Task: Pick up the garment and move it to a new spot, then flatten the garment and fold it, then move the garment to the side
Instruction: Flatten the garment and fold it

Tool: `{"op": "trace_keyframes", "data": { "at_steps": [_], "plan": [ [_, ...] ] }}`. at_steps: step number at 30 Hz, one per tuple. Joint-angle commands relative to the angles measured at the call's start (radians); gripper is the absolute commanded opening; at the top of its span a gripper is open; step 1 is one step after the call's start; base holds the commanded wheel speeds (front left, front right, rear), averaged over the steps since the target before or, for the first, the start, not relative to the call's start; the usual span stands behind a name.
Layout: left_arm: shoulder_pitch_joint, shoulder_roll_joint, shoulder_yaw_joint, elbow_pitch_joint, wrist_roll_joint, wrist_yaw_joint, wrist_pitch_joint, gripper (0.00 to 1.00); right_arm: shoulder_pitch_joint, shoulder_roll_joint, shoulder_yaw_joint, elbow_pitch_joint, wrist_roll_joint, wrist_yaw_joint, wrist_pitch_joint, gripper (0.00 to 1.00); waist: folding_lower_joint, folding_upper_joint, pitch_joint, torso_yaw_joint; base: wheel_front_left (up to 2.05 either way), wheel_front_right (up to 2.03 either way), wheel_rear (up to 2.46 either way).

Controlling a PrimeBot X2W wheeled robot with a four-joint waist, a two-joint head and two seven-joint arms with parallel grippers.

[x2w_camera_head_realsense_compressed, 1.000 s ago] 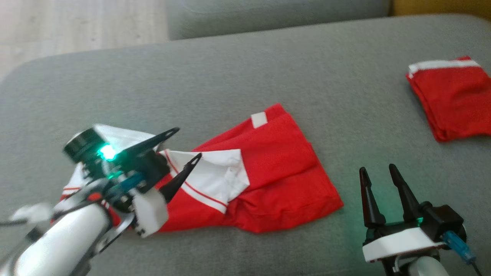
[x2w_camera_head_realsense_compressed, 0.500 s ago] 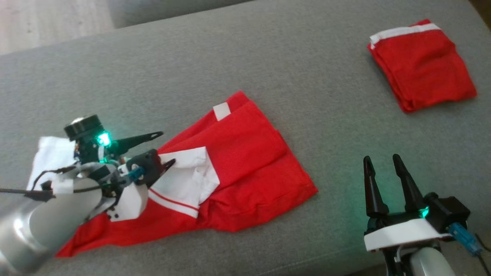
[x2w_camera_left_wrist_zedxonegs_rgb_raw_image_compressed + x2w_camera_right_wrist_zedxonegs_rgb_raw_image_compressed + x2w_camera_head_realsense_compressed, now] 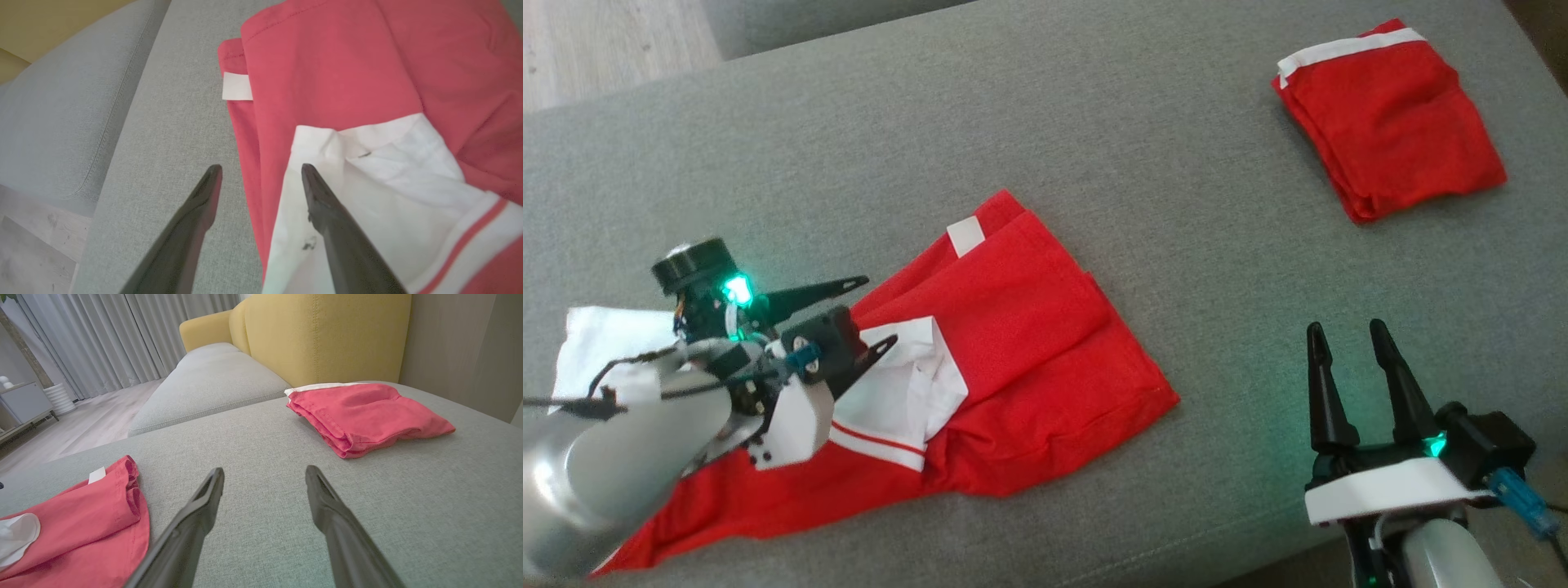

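Head view: left fingers (image 3: 810, 291), right fingers (image 3: 1324, 394) apart; folded cloth (image 3: 1388, 122) lies apparently clear of garment (image 3: 1029, 327).

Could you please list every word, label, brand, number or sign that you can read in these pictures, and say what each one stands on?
No text can be read anywhere.
The white tab on the red garment: blank in the left wrist view.
The small dark marks on its white collar: too small to tell whether they are print.
The folded red garment: no print showing.
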Motion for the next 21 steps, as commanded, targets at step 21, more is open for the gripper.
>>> {"op": "trace_keyframes", "data": {
  "at_steps": [21],
  "plan": [
    [-0.026, 0.037, 0.043, -0.027, 0.089, 0.002, -0.017, 1.00, -0.030, -0.006, 0.030, -0.030, 0.043, 0.007, -0.004, 1.00, 0.0000, 0.0000, 0.026, -0.030, 0.00, 0.00, 0.00]
  ]
}}
